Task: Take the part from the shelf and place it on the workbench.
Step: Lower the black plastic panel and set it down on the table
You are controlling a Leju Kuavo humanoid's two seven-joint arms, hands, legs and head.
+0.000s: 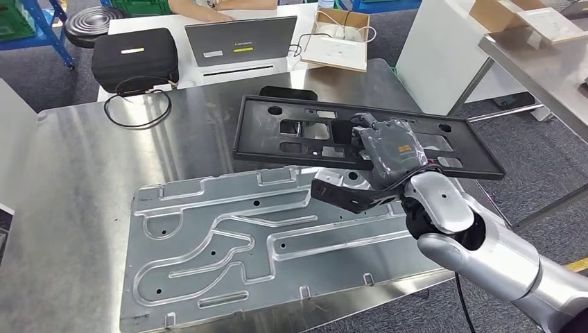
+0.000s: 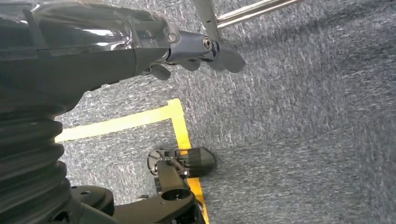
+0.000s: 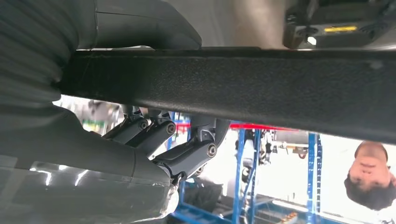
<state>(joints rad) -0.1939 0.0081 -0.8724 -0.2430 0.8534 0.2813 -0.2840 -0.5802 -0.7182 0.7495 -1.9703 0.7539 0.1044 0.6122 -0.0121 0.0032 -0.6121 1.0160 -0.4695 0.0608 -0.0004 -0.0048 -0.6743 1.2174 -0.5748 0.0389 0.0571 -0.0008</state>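
The part is a long flat black plastic frame with several cut-outs. My right hand grips it at its near long edge, right of the middle. It hovers roughly level over the far right of the steel workbench, just beyond a grooved aluminium plate. In the right wrist view the frame's edge runs across as a dark bar, and the hand's fingers curl around it. My left hand hangs over grey carpet and holds nothing, fingers loosely extended.
At the bench's far end stand a black case, a grey laptop, an open cardboard box and a looped black cable. A second steel table stands to the right. A person is beyond the bench.
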